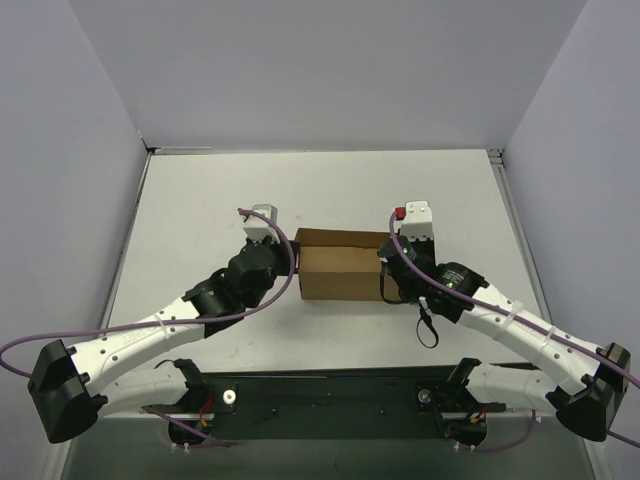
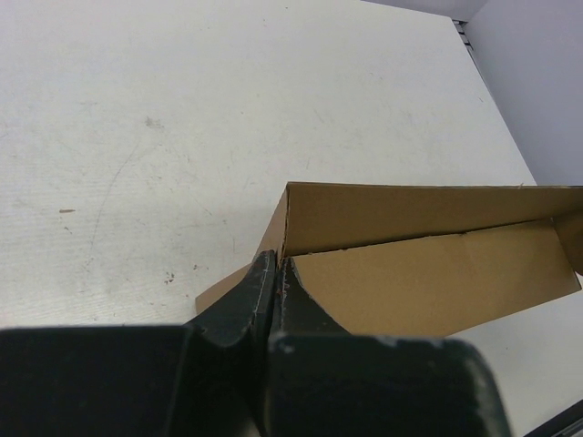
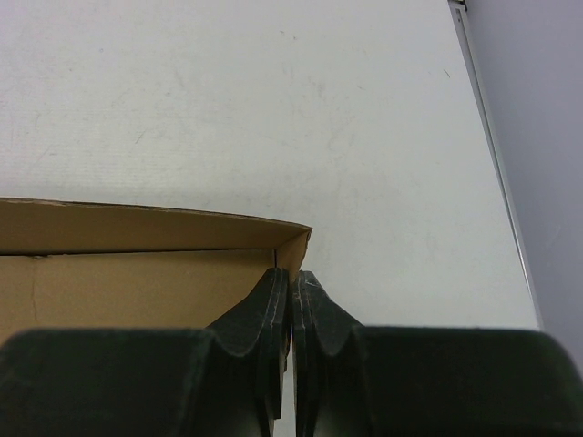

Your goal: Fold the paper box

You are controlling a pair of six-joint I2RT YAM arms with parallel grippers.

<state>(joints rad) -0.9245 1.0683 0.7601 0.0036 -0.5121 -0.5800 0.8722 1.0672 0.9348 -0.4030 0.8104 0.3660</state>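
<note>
The paper box [image 1: 340, 268] is a shallow brown cardboard box held open-topped above the middle of the white table. My left gripper [image 1: 296, 262] is shut on its left end wall. In the left wrist view, the gripper [image 2: 276, 264] pinches that wall's edge, one finger inside the box [image 2: 428, 282] and one outside. My right gripper [image 1: 388, 262] is shut on the right end wall. The right wrist view shows the gripper [image 3: 291, 276] with the thin wall of the box [image 3: 137, 282] between its fingers.
Grey enclosure walls [image 1: 70, 200] close in the table on the left, back and right. A metal rail [image 1: 515, 220] runs along the right edge. The black base plate [image 1: 330, 395] with both arm mounts lies at the near edge.
</note>
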